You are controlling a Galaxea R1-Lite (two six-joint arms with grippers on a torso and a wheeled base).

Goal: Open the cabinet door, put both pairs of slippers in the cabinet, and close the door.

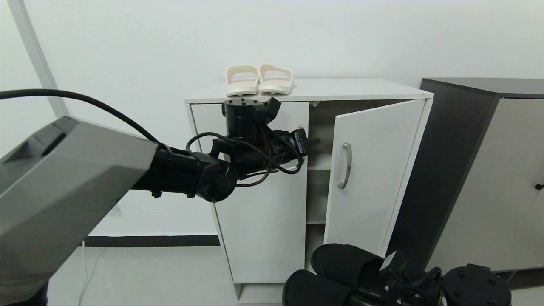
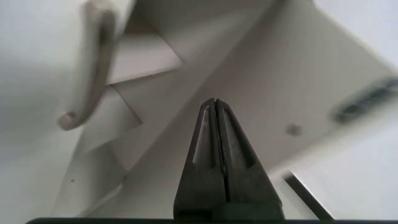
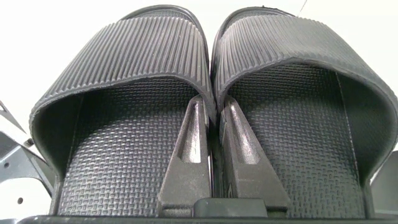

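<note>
The cabinet stood with its right door partly open, the handle facing the robot, and its left door shut. The left hand was at the gap near the top edge of the open door, its fingers pressed together and holding nothing. I think it was placed there to push the door further open. The white slippers lay side by side on the left half of the cabinet top, near its front edge, not yet stored. The right hand was low in front of the cabinet, pinching the two inner walls of the black slippers together — so one grip carried the whole pair. In my judgement this pair should go next onto a shelf inside.
</note>
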